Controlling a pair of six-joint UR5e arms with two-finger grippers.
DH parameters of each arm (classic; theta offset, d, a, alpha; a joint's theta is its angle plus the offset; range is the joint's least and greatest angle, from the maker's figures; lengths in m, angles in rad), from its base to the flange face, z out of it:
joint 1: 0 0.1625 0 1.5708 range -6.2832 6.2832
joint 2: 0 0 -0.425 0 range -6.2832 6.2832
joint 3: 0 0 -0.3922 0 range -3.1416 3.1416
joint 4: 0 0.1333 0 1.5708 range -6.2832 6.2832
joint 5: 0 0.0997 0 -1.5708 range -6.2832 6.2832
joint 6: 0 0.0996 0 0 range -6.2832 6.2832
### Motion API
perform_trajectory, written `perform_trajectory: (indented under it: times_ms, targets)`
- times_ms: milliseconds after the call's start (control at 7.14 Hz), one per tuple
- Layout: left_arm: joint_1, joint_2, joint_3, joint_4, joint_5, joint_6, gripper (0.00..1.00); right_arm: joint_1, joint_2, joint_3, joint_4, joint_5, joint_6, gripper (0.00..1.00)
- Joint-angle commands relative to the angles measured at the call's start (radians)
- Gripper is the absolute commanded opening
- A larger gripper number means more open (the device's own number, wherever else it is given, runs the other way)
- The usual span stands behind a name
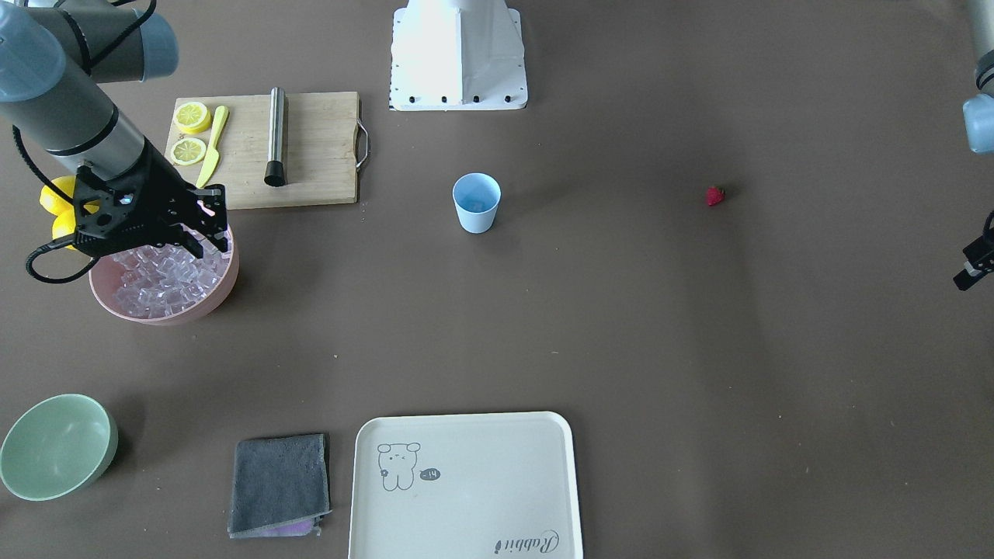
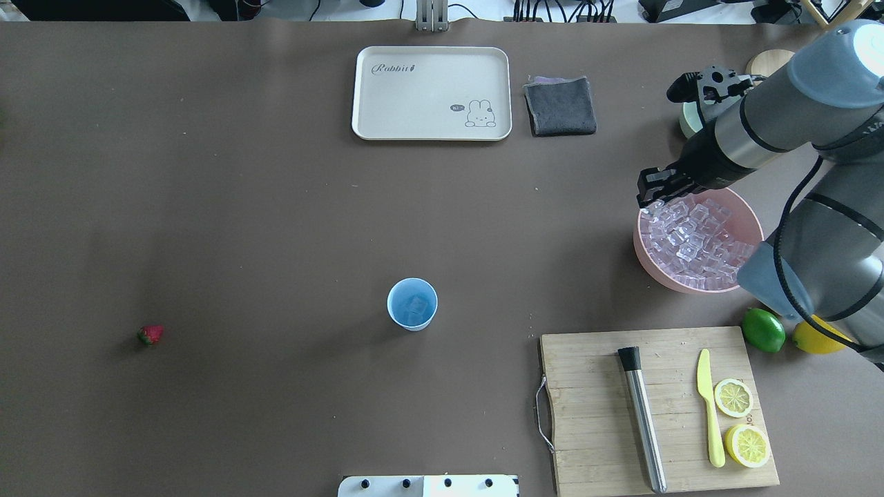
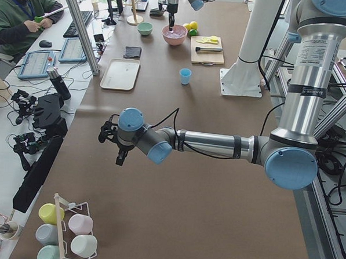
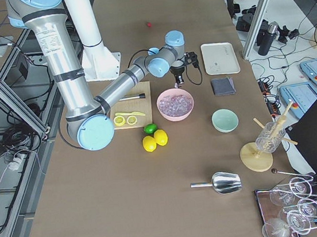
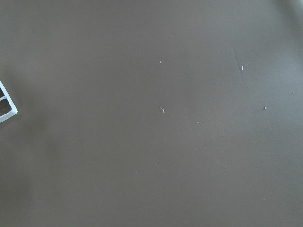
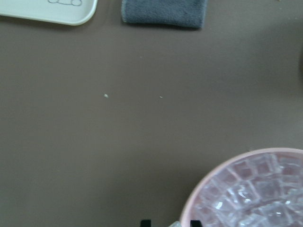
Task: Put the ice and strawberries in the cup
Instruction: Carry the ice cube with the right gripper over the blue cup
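Plenty of bare table (image 2: 276,207) around the cup (image 2: 412,304): it stands upright mid-table, nothing touching it, and the strip between it and the pink bowl (image 2: 644,257) is clear. One clear cube lies inside the cup; the rest of the ice (image 2: 694,238) fills the pink bowl on the right arm's side. The strawberry (image 2: 150,335) lies alone, well apart from the cup, on the left arm's side. The wooden cutting board (image 2: 594,414) sits near the bowl on the robot's side, not touching it, and carries a metal muddler (image 2: 642,421), a yellow knife (image 2: 706,407) and two lemon slices (image 2: 733,398). A lime (image 2: 763,330) and two lemons (image 2: 815,338) lie between bowl and board, partly under the arm. Along the far edge are a cream tray (image 2: 387,103), a grey cloth (image 2: 561,107) just beside it, and a pale green bowl (image 1: 46,450) near the corner.

The right gripper (image 2: 650,199) hangs over the pink bowl's rim on the side away from the robot, pointing down. In the right wrist view its fingertips (image 6: 146,222) sit a little apart at the frame's bottom edge with a pale clear bit between them; can't tell if they are clamped on it.

The left gripper (image 3: 120,160) hangs above bare table off to the left arm's side, touching nothing. Can't tell its opening; the left wrist view shows only table.
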Motion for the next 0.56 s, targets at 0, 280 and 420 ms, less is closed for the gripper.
perform_trajectory:
  times_ms: [0,280,420]
  targets:
    - [0.0,0.005,0.001,0.0,0.0,0.001,0.98,-0.102,0.149,0.001,0.004,-0.024,0.248,0.0]
    - [0.0,-0.003,0.015,0.0,0.0,0.002,0.98,-0.252,0.228,-0.001,0.012,-0.178,0.412,0.0]
    - [0.0,-0.003,0.017,0.0,0.0,0.001,0.98,-0.332,0.261,-0.013,0.014,-0.276,0.458,0.0]
